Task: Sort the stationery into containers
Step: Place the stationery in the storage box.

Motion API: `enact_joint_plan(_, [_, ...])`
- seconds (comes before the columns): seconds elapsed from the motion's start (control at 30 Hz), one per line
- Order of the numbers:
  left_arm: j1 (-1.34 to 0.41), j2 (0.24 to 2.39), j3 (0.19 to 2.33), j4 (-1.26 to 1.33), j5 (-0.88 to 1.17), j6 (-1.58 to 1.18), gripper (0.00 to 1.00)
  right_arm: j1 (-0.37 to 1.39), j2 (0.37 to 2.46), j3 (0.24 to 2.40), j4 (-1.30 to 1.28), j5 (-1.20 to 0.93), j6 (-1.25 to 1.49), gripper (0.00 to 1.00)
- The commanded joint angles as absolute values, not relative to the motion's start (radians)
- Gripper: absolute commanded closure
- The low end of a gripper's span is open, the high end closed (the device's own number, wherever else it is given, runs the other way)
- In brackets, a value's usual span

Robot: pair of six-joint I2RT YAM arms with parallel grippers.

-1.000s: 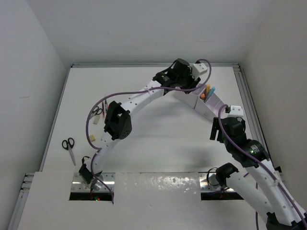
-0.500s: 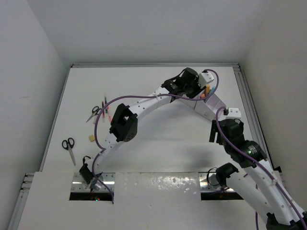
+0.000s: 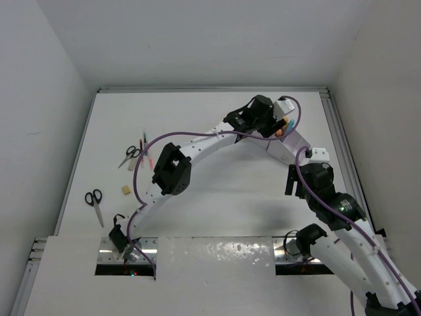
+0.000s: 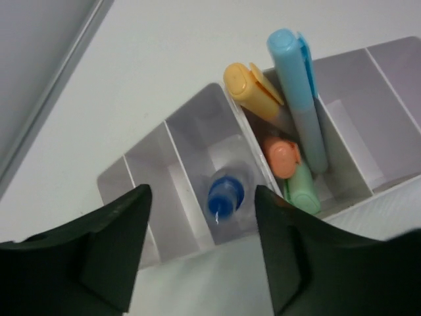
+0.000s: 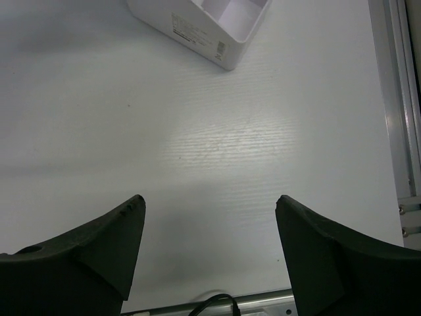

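Note:
My left gripper (image 4: 202, 191) hangs open above the white organiser (image 4: 141, 174), the containers. A blue-capped bottle (image 4: 225, 197) stands in the compartment right below, free of both fingers. The neighbouring compartment holds orange (image 4: 253, 89), blue (image 4: 299, 92), salmon (image 4: 283, 157) and green (image 4: 304, 189) markers. From above, the left gripper (image 3: 263, 118) covers the organiser's (image 3: 289, 141) far end. My right gripper (image 3: 294, 181) is open and empty over bare table, just in front of the organiser's near corner (image 5: 197, 26).
At the table's left lie black-handled scissors (image 3: 94, 204), a second pair (image 3: 129, 156), thin red pens (image 3: 141, 141) and a small eraser (image 3: 123, 190). A metal rail (image 3: 339, 141) runs along the right edge. Walls close in on three sides.
The left arm sank a little and shifted slightly right over the organiser, and its jaws are still opening. The right arm has barely moved.

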State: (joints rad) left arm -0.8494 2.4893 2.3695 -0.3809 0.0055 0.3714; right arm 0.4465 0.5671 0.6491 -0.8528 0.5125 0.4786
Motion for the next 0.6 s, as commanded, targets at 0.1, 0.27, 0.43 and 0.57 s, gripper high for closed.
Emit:
enact_joint_plan(0.1, [-0.868,2.477,2.410,-0.328,0.028,0.336,0.25,0.442,0.584,0.652,-0.805,0.485,0.468,0.21])
enact_joint_plan(0.27, [-0.864,2.471,2.463,-0.347,0.025,0.314,0.18,0.442,0.578,0.649,-0.802,0.474,0.471,0.21])
enact_joint_plan(0.43, [-0.841,2.431,2.557,-0.388,0.023,0.273,0.12,0.442,0.606,0.672,-0.781,0.443,0.450,0.21])
enact_joint_plan(0.57, [-0.786,2.343,2.586,-0.490,0.083,0.235,0.03,0.445,0.673,0.712,-0.738,0.417,0.405,0.22])
